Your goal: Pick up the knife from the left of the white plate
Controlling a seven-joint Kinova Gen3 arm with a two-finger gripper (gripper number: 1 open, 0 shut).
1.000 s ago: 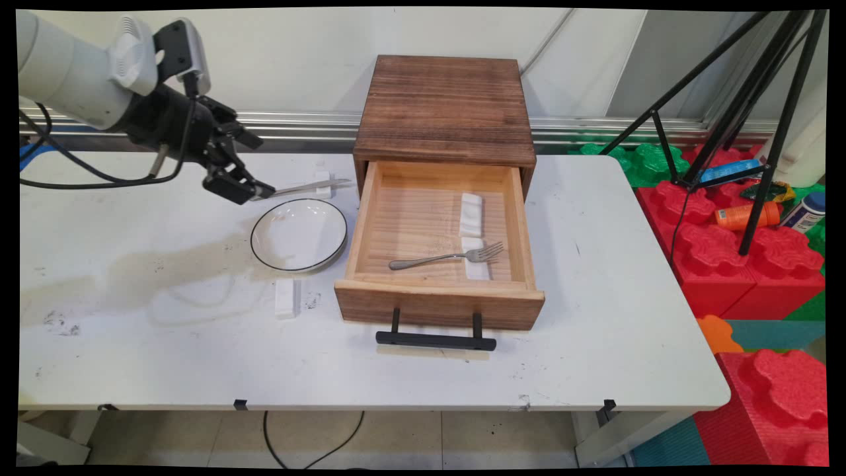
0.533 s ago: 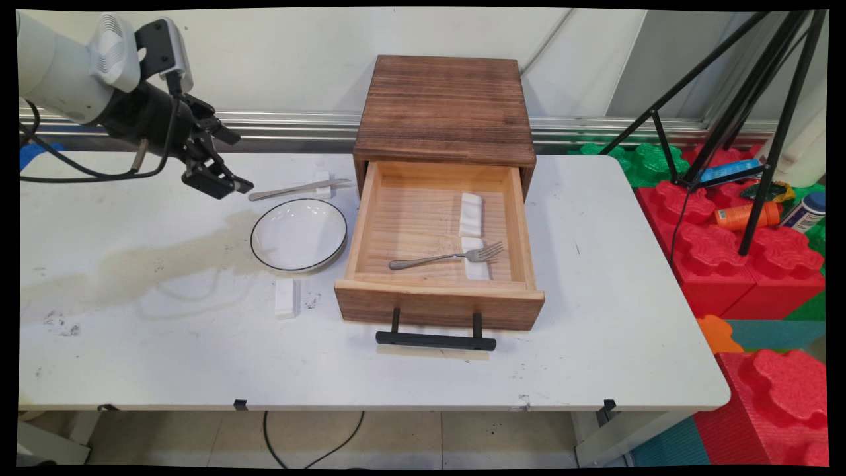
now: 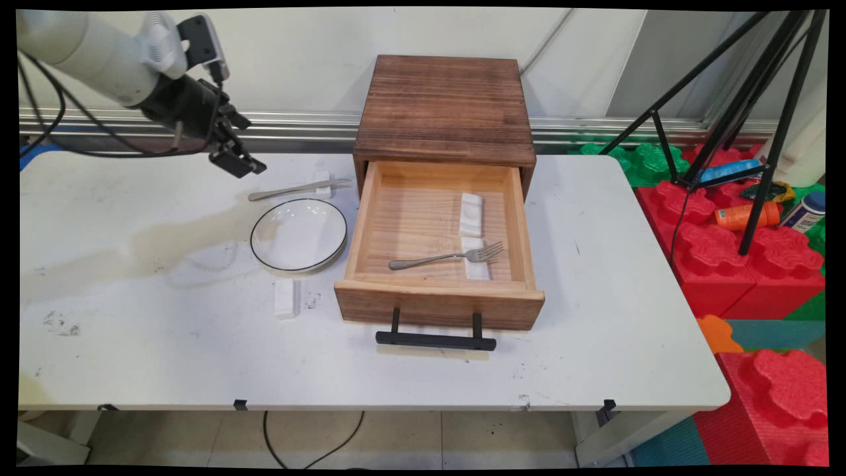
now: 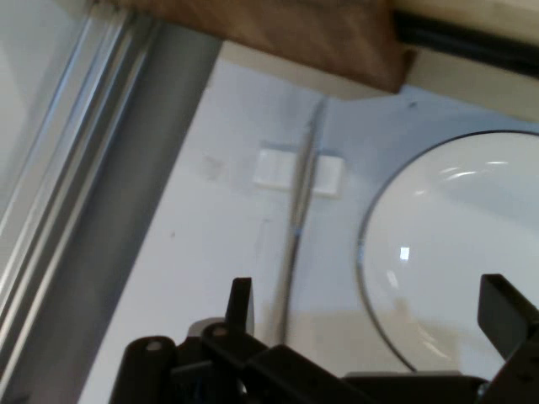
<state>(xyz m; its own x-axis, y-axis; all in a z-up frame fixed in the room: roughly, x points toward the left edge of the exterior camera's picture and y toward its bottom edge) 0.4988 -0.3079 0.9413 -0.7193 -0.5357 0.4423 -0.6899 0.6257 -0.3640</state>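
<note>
My gripper (image 3: pixel 240 165) hangs open and empty above the table's back left, a little left of and above the handle end of a metal knife (image 3: pixel 297 190). The knife lies flat, its blade across a small white rest (image 3: pixel 324 186). In the hand view the knife (image 4: pixel 296 219) runs up between my spread fingers (image 4: pixel 241 300), crossing the rest (image 4: pixel 274 168), with the plate (image 4: pixel 455 261) to its right. A white plate with a dark rim (image 3: pixel 299 235) sits just in front of the knife.
A wooden cabinet (image 3: pixel 446 106) stands at the back, its drawer (image 3: pixel 439 301) pulled open. Inside lie a fork (image 3: pixel 446 256) on a white rest (image 3: pixel 476 264) and a second rest (image 3: pixel 470 215). Another white rest (image 3: pixel 286 297) lies before the plate. A tripod (image 3: pixel 747 132) stands off the right.
The gripper was at the knife's handle end a second ago. It drew back to the left, leaving the knife on its rest, and has since shifted toward the table's back and slightly right.
</note>
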